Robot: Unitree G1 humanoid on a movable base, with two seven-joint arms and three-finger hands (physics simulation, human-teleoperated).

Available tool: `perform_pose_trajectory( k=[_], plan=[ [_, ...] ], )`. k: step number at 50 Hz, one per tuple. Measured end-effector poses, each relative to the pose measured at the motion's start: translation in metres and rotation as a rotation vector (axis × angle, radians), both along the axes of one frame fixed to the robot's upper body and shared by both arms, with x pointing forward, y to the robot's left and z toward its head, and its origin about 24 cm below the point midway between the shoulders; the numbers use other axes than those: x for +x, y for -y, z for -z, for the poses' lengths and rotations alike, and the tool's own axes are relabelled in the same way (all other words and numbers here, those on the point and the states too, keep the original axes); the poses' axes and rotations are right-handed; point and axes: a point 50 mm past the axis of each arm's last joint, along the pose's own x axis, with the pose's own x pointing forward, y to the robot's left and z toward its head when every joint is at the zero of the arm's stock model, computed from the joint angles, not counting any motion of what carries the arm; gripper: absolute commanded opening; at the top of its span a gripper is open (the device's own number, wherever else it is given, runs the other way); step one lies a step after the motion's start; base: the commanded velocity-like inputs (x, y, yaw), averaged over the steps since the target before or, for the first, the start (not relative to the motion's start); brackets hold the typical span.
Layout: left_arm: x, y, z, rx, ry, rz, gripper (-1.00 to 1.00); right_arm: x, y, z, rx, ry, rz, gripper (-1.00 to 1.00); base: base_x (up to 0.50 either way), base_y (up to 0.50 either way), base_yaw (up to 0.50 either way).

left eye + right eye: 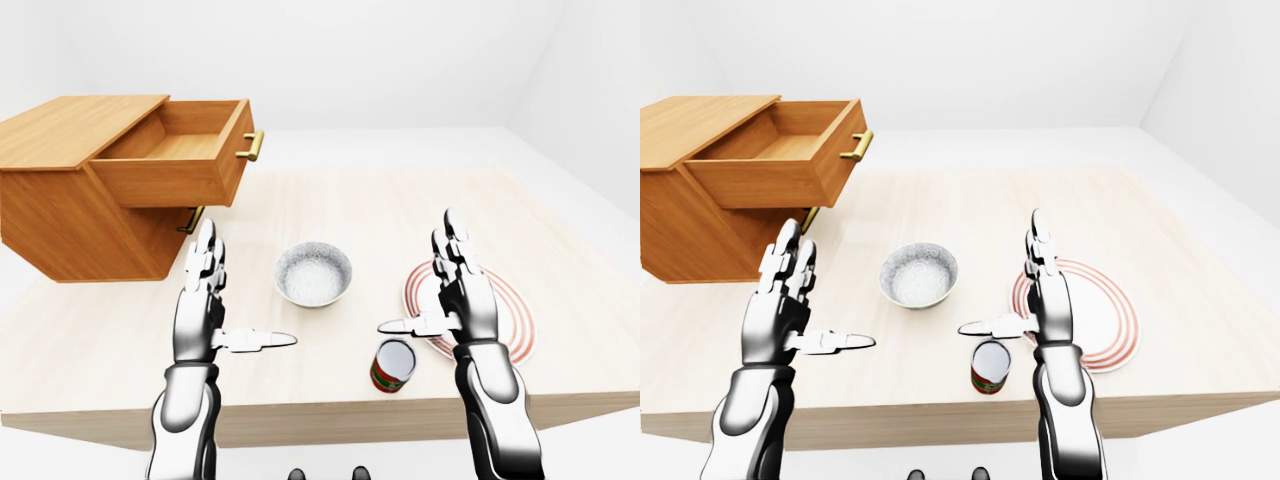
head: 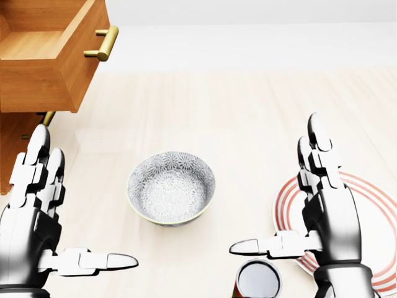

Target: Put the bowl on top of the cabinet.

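Note:
A patterned grey-white bowl sits upright on the light wooden table, between my two hands. The wooden cabinet stands at the upper left of the left-eye view, its top drawer pulled out. My left hand hovers open to the left of the bowl, fingers up and thumb pointing right. On the bowl's right, my right hand is open too, its thumb pointing left, over a plate's edge. Neither hand touches the bowl.
A white plate with red rings lies under my right hand. A red-labelled can stands upright near the table's bottom edge, beside my right thumb. The drawer's brass handle juts toward the table's middle.

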Motion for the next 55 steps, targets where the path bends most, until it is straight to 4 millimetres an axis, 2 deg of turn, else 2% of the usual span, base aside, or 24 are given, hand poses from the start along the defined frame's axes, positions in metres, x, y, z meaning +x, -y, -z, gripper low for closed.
perform_pose_trajectory(
  k=[23,42,48,55],
  plan=[
    [-0.002,0.000,-0.004,0.007,0.021,0.002,1.00,0.001,-0.001,0.000,0.014,-0.001,-0.004,1.00,0.50,0.00,0.00],
    [-0.007,0.004,-0.003,0.055,0.028,0.004,1.00,-0.001,0.001,-0.004,0.012,0.017,-0.005,1.00,0.00,0.00,0.00],
    [-0.010,0.008,0.002,0.167,0.032,0.010,1.00,-0.001,0.001,-0.003,0.016,0.013,-0.007,1.00,0.00,0.00,0.00],
    [-0.012,0.012,0.022,0.368,-0.022,0.008,1.00,-0.002,0.002,-0.001,0.026,0.005,-0.007,1.00,0.00,0.00,0.00]
  ],
)
